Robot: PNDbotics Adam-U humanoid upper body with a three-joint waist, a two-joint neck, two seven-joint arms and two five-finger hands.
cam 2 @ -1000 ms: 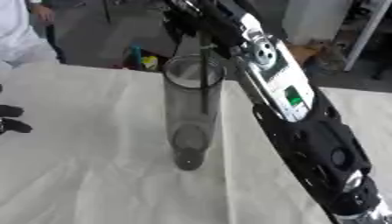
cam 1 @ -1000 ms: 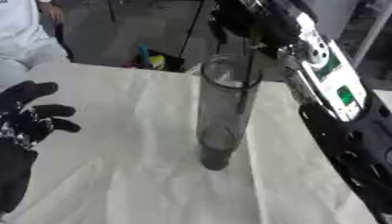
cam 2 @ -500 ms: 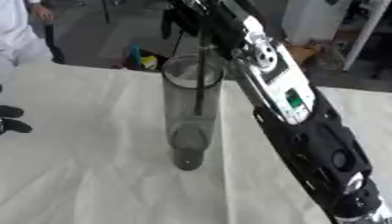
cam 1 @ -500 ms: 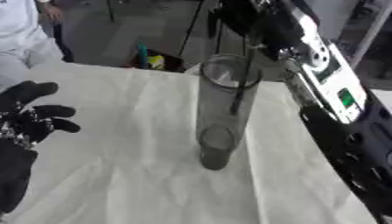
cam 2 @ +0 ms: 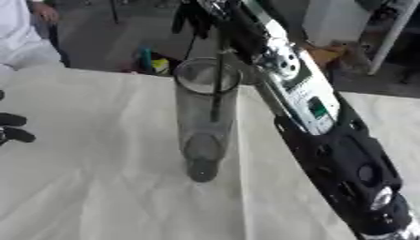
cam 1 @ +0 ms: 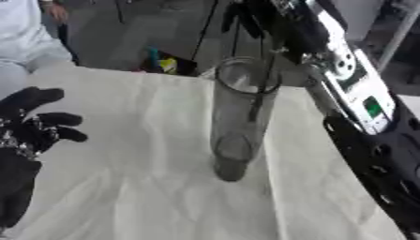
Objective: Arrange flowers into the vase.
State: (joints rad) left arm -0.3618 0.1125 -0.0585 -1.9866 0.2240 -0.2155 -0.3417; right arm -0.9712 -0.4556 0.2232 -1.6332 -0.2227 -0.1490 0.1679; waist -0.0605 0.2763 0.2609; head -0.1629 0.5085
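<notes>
Our right hand (cam 1: 254, 18), at the top centre, pinches a stem (cam 1: 261, 79) partly inside the vase (cam 1: 238, 122); next we lower and release it. The left hand (cam 1: 29, 131) rests open at the left edge.

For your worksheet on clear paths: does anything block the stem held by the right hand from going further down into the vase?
Nothing visible does. The stem already passes through the vase mouth, held from above by the right hand.

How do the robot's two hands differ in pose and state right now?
The right hand is raised above the glass vase, fingers pinching a dark flower stem that hangs into it. The left hand rests low at the left edge, fingers relaxed, holding nothing. Both are black.
</notes>
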